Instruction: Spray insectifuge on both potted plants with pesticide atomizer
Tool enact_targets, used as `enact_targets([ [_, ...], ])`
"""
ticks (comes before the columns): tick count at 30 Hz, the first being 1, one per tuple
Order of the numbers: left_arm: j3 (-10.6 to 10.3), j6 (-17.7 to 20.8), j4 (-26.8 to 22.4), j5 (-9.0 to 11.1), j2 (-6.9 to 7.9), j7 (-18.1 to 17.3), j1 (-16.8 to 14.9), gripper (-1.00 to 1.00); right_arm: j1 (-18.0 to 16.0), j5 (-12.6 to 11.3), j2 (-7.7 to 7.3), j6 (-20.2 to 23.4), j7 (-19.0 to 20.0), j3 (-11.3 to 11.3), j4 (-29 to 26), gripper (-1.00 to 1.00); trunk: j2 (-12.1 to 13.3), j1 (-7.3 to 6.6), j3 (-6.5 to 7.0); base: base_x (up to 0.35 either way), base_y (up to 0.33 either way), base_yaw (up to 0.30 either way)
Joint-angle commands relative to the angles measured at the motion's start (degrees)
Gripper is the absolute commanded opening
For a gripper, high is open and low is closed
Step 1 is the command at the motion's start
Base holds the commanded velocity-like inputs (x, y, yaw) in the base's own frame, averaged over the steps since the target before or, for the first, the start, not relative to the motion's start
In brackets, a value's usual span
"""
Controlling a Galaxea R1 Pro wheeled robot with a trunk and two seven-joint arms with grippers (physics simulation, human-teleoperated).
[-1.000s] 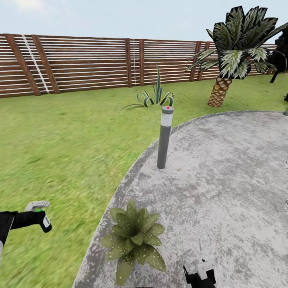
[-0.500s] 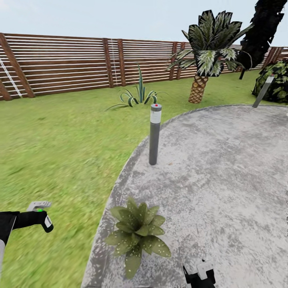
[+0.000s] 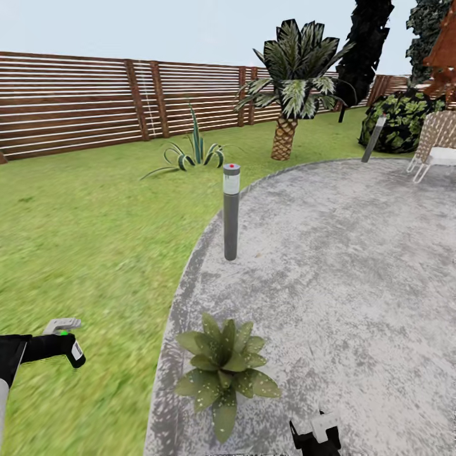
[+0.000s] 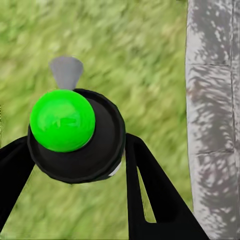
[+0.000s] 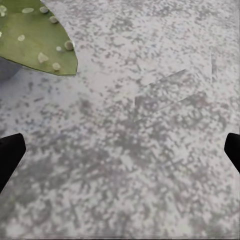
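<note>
Left pincer [image 4: 75, 150] clamped on the pesticide atomizer [image 4: 75, 135], black body and green top seen end-on in the left wrist view, grey nozzle pointing out over lawn. In the head view, same bottle [image 3: 63, 345] held low at about 8 o'clock, above the grass and well apart from the plant. Right pincer [image 5: 120, 150] spread wide, nothing between the tips, hanging over bare paving [image 5: 150, 175] with one spotted leaf [image 5: 40, 42] at the edge of sight.

Judged step: pickup done, first plant sprayed, turn toward the second under way. Next move likely calls for turning further right and travelling to the second plant, then spraying until covered.

Counted: one low rosette in sight, second not seen; two bollard lamps [image 3: 231, 212]; one palm [image 3: 288, 82]; one striped-leaf bush [image 3: 190, 152] at 11 o'clock before the fence [image 3: 76, 101]; one chair [image 3: 437, 149] at 2 o'clock.
</note>
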Motion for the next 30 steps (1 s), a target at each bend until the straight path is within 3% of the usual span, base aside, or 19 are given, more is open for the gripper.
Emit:
enact_targets([
  [1, 0.35, 0.26, -0.05, -0.29, -0.07, -0.40, -0.04, -1.00, -0.05, 0.60, 0.00, -0.20, -0.21, -0.36, 0.08, 1.00, -0.02, -0.02, -0.04, -0.106, 0.314, -0.296],
  [13, 0.35, 0.26, -0.05, -0.37, -0.91, -0.40, -0.04, -1.00, -0.05, 0.60, 0.00, -0.20, -0.21, -0.30, 0.12, 1.00, -0.02, -0.02, -0.04, -0.146, 0.294, -0.253],
  [21, 0.27, 0.19, -0.05, -0.60, -2.30, -0.40, -0.04, -1.00, -0.05, 0.60, 0.04, -0.20, -0.21, -0.32, 0.14, 1.00, -0.02, -0.02, -0.13, -0.015, 0.300, -0.139],
  [30, 0.26, 0.17, -0.05, -0.62, -2.49, -0.40, -0.04, -1.00, -0.05, 0.60, 0.06, -0.20, -0.21, -0.29, 0.17, 1.00, -0.02, -0.02, -0.33, 0.000, 0.300, -0.281],
])
